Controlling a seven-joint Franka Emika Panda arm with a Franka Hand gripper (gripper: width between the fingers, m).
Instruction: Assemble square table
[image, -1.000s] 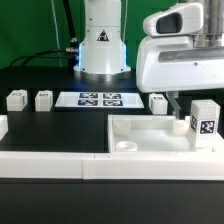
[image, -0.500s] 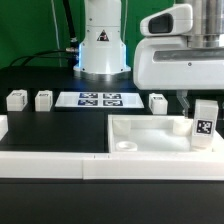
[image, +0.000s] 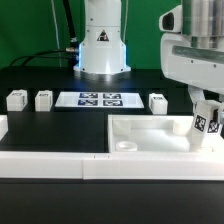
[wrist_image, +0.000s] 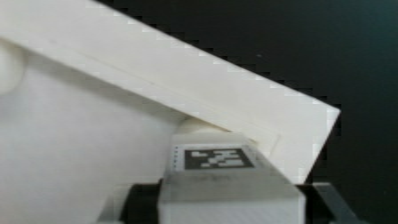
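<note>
The white square tabletop (image: 150, 137) lies at the exterior view's right, against the front wall, with a round socket (image: 124, 146) at its near left corner. My gripper (image: 207, 117) is shut on a white tag-marked leg (image: 208, 120) and holds it tilted over the tabletop's near right corner. In the wrist view the leg (wrist_image: 221, 165) sits between my fingers (wrist_image: 324, 200), right at the tabletop's corner rim (wrist_image: 214, 95). Three more legs stand on the table: two at the left (image: 16, 100) (image: 43, 100) and one (image: 158, 102) behind the tabletop.
The marker board (image: 96, 99) lies flat in front of the robot base (image: 100, 45). A long low white border wall (image: 60, 168) runs along the front edge, with a short white piece (image: 3, 127) at the far left.
My gripper has turned almost in place and closed on the leg, and the leg has tilted. The tabletop and the other legs have not moved.
</note>
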